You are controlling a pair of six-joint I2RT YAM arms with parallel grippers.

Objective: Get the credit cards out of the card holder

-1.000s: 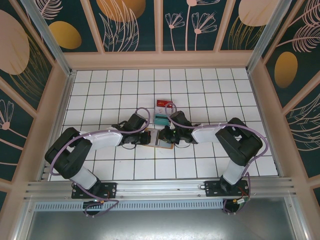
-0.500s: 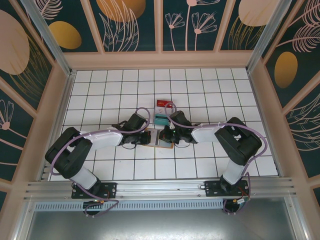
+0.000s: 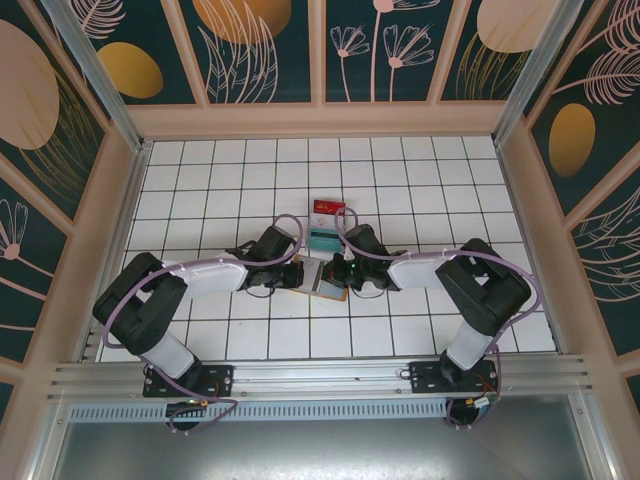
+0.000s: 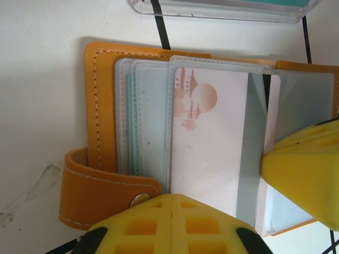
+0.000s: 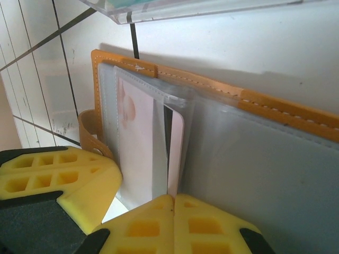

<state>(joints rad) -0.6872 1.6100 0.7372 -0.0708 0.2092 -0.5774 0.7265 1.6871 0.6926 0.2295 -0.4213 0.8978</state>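
1. One card holder, open flat on the white-tiled desk, clear sleeves up, between two grippers.
2. One pale card with pink print, inside a sleeve.
3. Left gripper: yellow pads pressed together at the holder's near edge, beside the strap.
4. Right gripper: pads pressed together at a sleeve's edge; cannot tell what sits between.
5. Cards in a clear plastic tray just beyond: one teal card, one pale card, one red card.

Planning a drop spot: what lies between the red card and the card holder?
The top view shows a pale card and a teal card between the red card and the card holder; they lie in a clear plastic tray.
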